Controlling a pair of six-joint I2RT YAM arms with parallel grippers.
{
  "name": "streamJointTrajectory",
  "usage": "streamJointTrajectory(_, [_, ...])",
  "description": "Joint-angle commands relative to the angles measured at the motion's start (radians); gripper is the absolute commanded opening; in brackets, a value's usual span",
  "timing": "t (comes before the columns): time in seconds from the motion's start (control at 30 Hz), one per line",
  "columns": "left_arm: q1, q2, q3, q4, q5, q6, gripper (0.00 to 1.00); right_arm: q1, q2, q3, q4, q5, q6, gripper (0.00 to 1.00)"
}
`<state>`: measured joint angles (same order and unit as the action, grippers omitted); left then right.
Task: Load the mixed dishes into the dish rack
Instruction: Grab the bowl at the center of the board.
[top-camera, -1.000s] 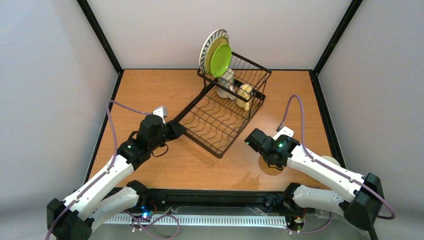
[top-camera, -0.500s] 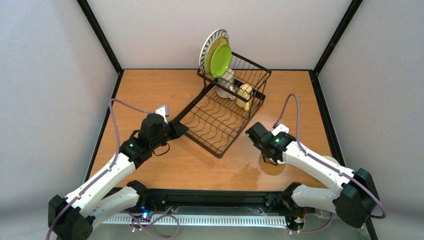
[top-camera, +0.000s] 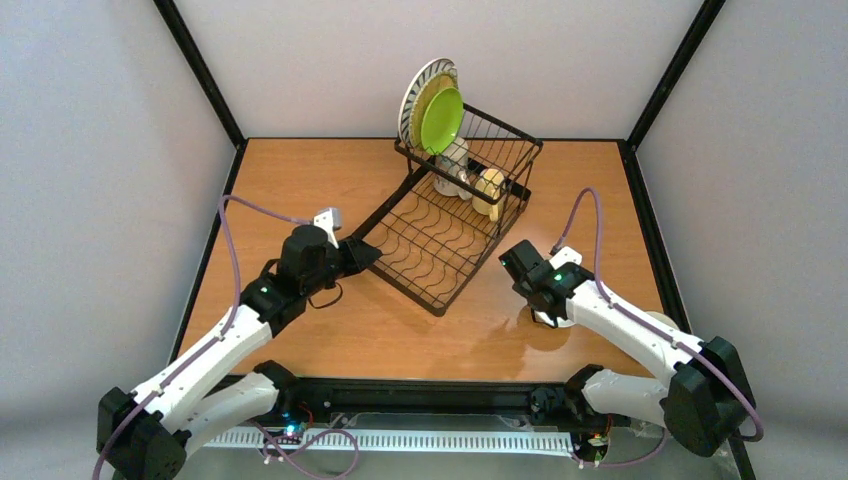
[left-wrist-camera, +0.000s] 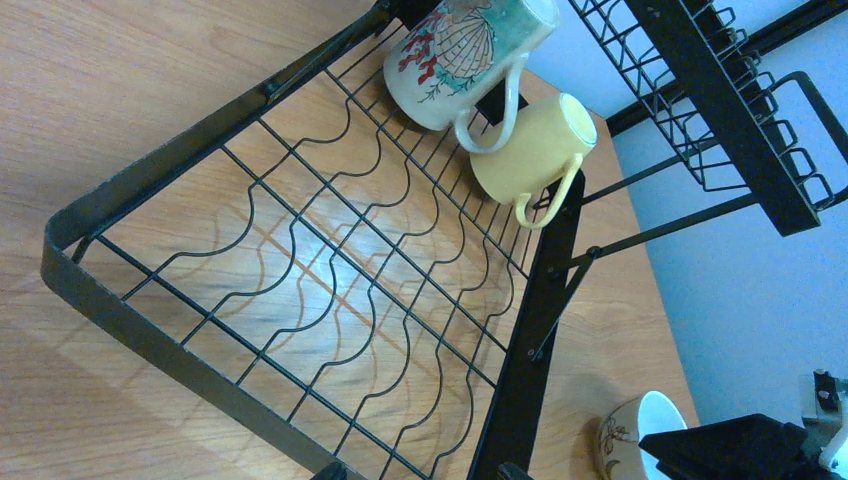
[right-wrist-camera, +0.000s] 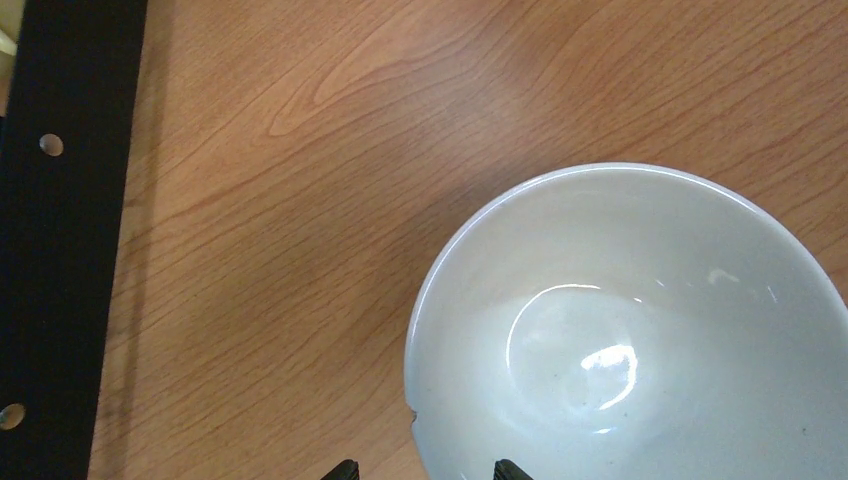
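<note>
Dish rack (top-camera: 396, 278) held plates (top-camera: 441, 118) and mugs (left-wrist-camera: 530, 150). One bowl (right-wrist-camera: 640, 330) remained on the counter (top-camera: 300, 190). Jaws of left gripper (top-camera: 368, 257) and right gripper (right-wrist-camera: 422, 470) were released.

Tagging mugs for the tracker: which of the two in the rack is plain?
The pale yellow mug, sitting next to the side rail of the dish rack. The other mug, beside it, carries a red and teal shell print.

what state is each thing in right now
striped plate: upright in basket
bamboo plate: upright in basket
lime-green plate: upright in basket
patterned mug: upside down on tray
yellow mug: upside down on tray
white bowl: upright, empty, on table
left end effector: open, empty
right end effector: open above bowl
</note>
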<state>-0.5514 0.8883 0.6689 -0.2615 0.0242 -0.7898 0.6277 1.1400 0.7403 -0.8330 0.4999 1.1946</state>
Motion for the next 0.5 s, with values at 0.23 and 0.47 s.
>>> streamJointTrajectory(0.23, [-0.006,0.048,-0.012,0.038,0.001,-0.012,0.85,-0.043,0.034,-0.040,0.074,-0.018,-0.062,0.77])
streamJointTrajectory(0.47, [-0.007,0.063,-0.027,0.057,0.001,-0.021,0.86,-0.074,0.048,-0.072,0.117,-0.050,-0.089,0.77])
